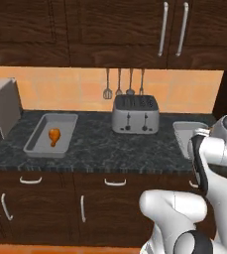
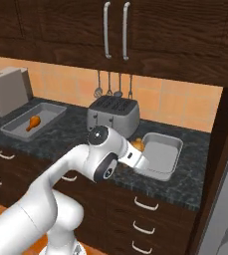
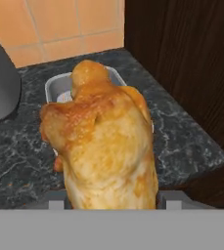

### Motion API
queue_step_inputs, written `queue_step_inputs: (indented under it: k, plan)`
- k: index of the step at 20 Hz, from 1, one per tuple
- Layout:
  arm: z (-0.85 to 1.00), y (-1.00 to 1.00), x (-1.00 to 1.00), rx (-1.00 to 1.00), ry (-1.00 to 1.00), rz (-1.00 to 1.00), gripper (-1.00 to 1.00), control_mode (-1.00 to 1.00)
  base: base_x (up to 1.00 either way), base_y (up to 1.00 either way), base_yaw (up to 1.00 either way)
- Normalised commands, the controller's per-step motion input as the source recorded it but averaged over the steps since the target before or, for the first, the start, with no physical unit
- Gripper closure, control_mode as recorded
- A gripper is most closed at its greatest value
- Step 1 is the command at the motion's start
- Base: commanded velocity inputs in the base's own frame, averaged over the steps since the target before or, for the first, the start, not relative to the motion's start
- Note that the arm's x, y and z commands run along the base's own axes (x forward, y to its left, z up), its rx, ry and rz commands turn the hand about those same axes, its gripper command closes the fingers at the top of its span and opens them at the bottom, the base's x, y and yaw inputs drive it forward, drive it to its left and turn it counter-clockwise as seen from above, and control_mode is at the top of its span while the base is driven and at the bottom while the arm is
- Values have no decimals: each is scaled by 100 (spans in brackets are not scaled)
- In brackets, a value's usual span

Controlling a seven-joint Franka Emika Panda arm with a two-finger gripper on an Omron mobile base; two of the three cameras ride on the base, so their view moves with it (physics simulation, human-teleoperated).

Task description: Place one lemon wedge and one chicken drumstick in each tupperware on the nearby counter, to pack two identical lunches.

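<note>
Gripping a chicken drumstick, the claw has its jaws partly closed around the meat, which looms large in the hand view with its long axis running away from the camera. Going left to right along the counter: the left tupperware already holds one drumstick, then the toaster, then the right tupperware. That container lies just ahead of and below the held drumstick, its near rim almost under the claw.
</note>
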Motion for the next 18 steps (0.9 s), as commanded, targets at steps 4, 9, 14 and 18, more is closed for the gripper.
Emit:
queue_step_inputs:
  k: [4,9,14,18]
  plan:
    - [-15,2,50,0,6,-16,100,-100,50,0,-25]
    - [-51,-2,96,0,28,-5,100,-100,0,0,0]
    - [-56,-24,82,5,28,4,100,-100,0,0,0]
    - [-45,-71,51,27,9,9,100,-100,0,0,0]
